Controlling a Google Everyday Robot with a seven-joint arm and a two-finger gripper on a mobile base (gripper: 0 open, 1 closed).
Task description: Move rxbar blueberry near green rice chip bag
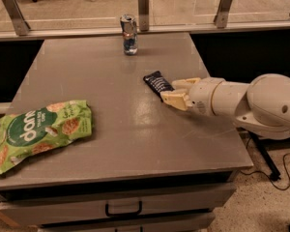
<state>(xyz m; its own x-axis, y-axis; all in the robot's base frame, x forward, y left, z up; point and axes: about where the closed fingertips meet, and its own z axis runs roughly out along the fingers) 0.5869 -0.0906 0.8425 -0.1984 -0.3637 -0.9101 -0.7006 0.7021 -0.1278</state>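
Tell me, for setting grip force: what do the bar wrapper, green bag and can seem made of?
The rxbar blueberry, lying at the claw on the right: probably thin plastic film, dark and smooth. The green rice chip bag: likely glossy film, judging by its crinkles. The can: apparently metal, with a silvery sheen.
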